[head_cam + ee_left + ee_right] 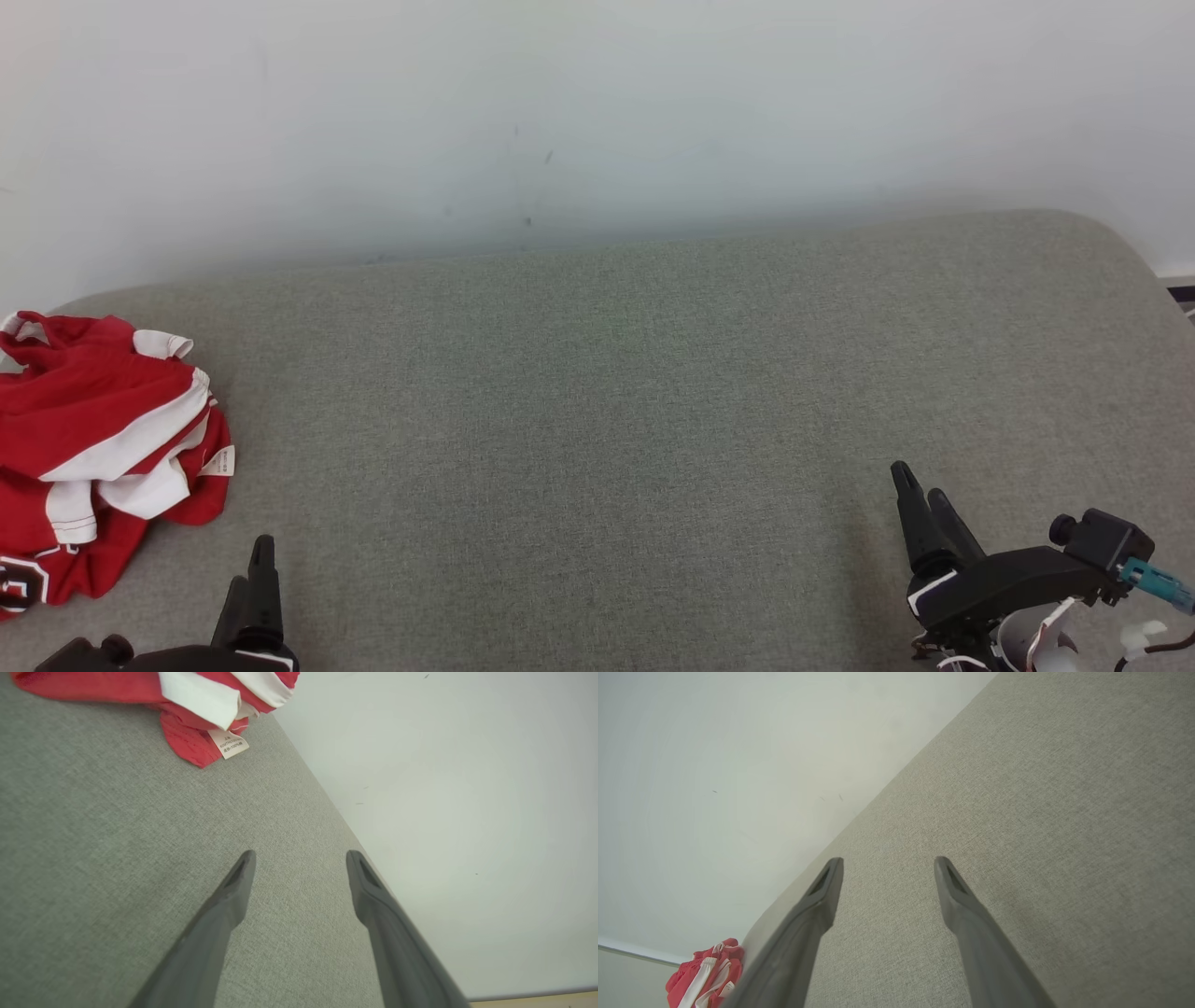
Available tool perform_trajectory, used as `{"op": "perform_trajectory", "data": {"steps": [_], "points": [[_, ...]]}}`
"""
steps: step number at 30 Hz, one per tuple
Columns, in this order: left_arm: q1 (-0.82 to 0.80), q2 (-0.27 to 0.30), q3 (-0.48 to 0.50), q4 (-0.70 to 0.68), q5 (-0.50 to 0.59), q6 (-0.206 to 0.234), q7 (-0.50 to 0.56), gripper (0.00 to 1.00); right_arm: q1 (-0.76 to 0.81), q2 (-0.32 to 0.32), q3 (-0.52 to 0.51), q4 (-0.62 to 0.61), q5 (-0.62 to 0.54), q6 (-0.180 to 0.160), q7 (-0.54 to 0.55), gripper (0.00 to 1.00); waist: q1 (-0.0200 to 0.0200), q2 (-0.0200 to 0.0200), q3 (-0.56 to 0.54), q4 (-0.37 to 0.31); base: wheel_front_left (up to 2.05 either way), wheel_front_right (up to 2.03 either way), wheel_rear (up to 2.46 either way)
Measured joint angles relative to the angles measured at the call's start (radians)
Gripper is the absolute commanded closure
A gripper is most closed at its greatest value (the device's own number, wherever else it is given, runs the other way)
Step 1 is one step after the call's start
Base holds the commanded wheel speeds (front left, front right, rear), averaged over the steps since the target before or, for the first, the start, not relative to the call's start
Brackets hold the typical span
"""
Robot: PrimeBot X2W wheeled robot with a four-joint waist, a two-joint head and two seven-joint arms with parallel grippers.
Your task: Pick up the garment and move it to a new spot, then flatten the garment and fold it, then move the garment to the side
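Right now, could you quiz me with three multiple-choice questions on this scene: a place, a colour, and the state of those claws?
1. Where on the grey cushion does the garment lie?
A. left end
B. middle
C. right end
2. What colours is the garment?
A. blue and yellow
B. red and white
C. all black
3. How do the left gripper and right gripper stand?
A. both open, empty
B. both shut on cloth
C. one open, one shut
Answers: 1 A, the head view shows it crumpled at the left end; 2 B, red cloth with white bands; 3 A, each wrist view shows a wide gap with nothing in it.
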Motion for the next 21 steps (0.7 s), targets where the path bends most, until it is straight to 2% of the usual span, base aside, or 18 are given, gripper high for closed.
{"op": "perform_trajectory", "data": {"steps": [3,21], "points": [[0.0,0.001,-0.006,-0.001,0.021,0.001,-0.007,0.0,-0.003,-0.002,0.009,-0.002,-0.03,-0.005,-0.009,0.0,0.0,0.0,0.0,0.0,0.0,0.0,0.0],[-0.007,0.035,-0.053,0.001,0.318,0.045,-0.072,0.0,-0.025,-0.049,0.096,-0.011,-0.307,-0.049,-0.075,0.0,0.0,0.0,-0.002,0.001,0.0,0.0,0.0]]}}
